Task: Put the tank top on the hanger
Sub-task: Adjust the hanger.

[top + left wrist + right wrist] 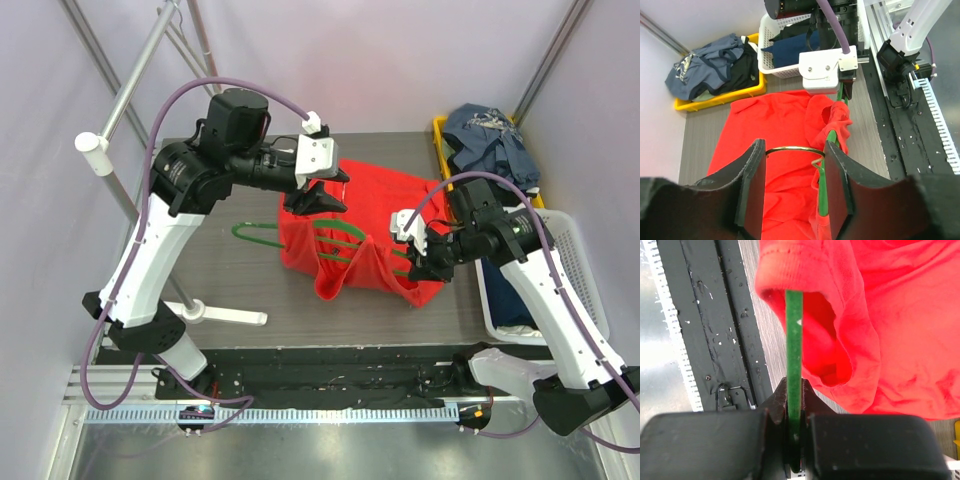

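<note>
The red tank top (360,235) lies bunched on the table with the green hanger (252,235) threaded through it, one green end sticking out to the left. My left gripper (318,200) hovers over the garment's upper left. In the left wrist view its jaws (795,187) stand apart, straddling the hanger's metal hook (792,148) and green neck (824,192), which lies against the right finger (837,192). My right gripper (425,262) is at the garment's lower right, shut on the hanger's green bar (793,340), which enters a red strap opening (830,335).
A yellow tray (440,130) with dark clothes sits at the back right, and a white basket (575,260) stands beside the right arm. A metal rack pole (130,100) with a white foot (225,315) stands on the left.
</note>
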Motion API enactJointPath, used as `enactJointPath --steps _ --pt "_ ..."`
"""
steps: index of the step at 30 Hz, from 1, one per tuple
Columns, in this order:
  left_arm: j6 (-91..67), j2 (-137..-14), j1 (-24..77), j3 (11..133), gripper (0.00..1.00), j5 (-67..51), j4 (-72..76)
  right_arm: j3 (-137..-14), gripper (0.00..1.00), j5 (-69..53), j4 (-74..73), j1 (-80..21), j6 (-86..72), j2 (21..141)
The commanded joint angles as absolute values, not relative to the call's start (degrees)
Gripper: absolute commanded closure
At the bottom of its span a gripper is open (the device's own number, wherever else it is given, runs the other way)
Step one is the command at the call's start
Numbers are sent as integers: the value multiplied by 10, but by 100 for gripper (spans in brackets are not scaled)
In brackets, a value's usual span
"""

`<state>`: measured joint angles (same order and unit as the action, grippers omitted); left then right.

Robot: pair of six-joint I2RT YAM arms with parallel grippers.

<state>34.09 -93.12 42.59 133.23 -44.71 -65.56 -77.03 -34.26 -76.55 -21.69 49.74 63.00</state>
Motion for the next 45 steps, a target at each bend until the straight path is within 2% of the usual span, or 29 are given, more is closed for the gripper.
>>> enactJointPath --steps 1,11,26,32,37,45 --pt "327 -913 425 1325 66 -444 -643 -778 99 -362 -716 -218 480 608" --pt "301 -911 425 1316 64 -416 -624 -781 99 -371 -722 -219 480 610" --pt "135 -899 440 1244 83 -242 -505 -761 99 -324 -651 -219 426 592" --pt "77 -897 445 1231 84 -157 -488 -751 99 -301 -614 -219 398 586" --pt "40 -896 446 1220 94 -95 -481 -744 99 -287 -585 -219 377 586" --pt "3 -893 447 1219 97 -22 -483 -748 99 -268 -569 -219 361 595"
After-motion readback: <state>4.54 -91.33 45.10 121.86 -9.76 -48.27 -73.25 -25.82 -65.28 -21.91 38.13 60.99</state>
